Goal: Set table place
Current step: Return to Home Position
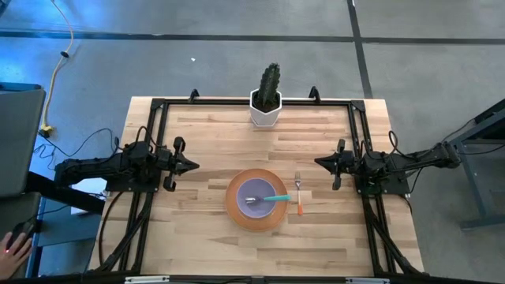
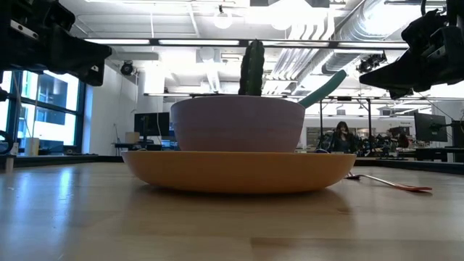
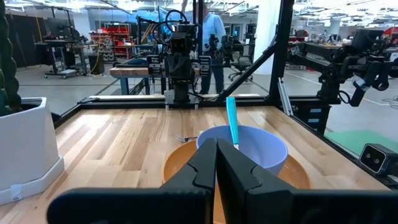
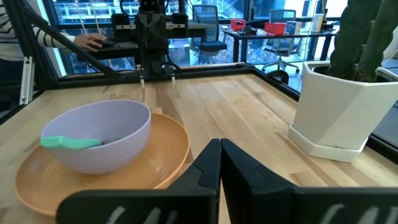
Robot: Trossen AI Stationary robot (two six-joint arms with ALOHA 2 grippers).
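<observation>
The orange plate (image 1: 256, 213) lies flat on the table (image 1: 197, 237) near its middle. The lilac bowl (image 1: 256, 197) stands on the plate, and the teal-handled spoon (image 1: 272, 198) rests in the bowl with its handle leaning over the rim. The orange-handled fork (image 1: 299, 196) lies flat on the wood just right of the plate. My left gripper (image 1: 194, 166) is shut and hovers left of the plate, touching nothing. My right gripper (image 1: 318, 162) is shut and hovers right of the fork, also touching nothing. In the left wrist view the bowl (image 3: 249, 146) and spoon (image 3: 232, 121) show beyond the left gripper (image 3: 216, 152).
A white pot with a green cactus (image 1: 267, 101) stands at the table's far edge, behind the plate. A black rail frame (image 1: 237, 102) runs round the table. Bare wood lies toward the near edge. A person's hand (image 1: 12, 243) rests off the table at far left.
</observation>
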